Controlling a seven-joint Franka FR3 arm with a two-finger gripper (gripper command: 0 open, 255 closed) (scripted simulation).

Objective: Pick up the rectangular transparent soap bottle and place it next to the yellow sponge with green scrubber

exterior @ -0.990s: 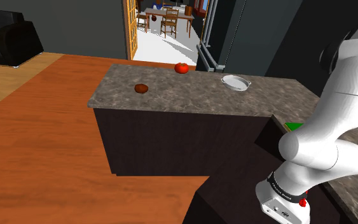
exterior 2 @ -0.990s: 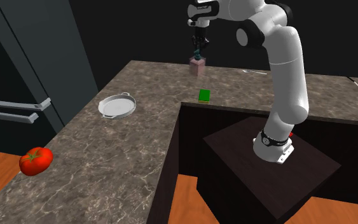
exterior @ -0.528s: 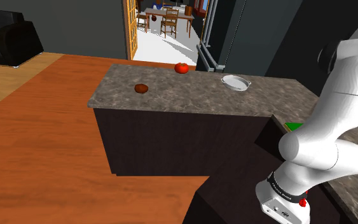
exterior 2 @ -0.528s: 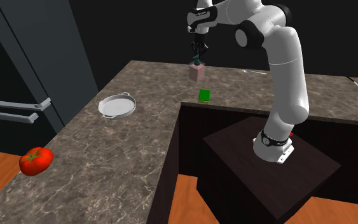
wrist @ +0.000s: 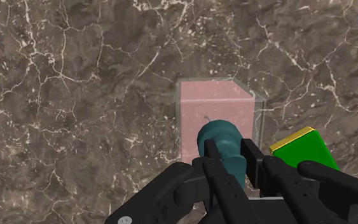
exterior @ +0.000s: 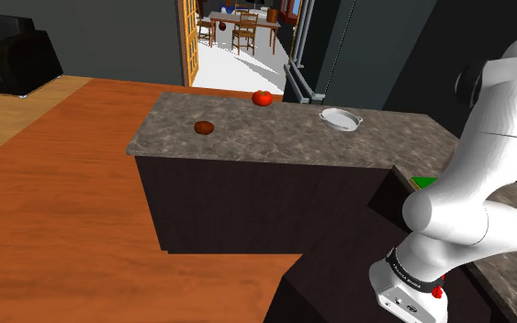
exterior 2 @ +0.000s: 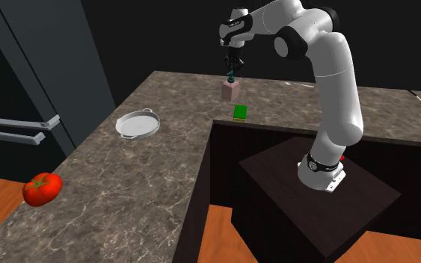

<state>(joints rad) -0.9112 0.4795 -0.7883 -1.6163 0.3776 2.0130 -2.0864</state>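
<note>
My gripper point(wrist: 230, 151) is nearly closed, its two black fingers pinching the teal pump cap point(wrist: 220, 135) of the soap bottle point(wrist: 212, 108), which hangs upright below the hand. The clear rectangular bottle sits low over the marbled counter point(wrist: 75, 95), and I cannot tell whether its base is touching. It is just beside the sponge point(wrist: 306, 151), which shows a green face with a yellow edge. I judge the bottle to be stiff, smooth-walled and fairly heavy for its size, since it looks nearly full of pink liquid. The round cap gives a narrow, slippery grip that could let the body swing or twist, and taking the flat sides would be steadier. Farther along the counter lies a shallow white pan point(exterior 2: 137, 124) with nothing in it that I can make out.
</note>
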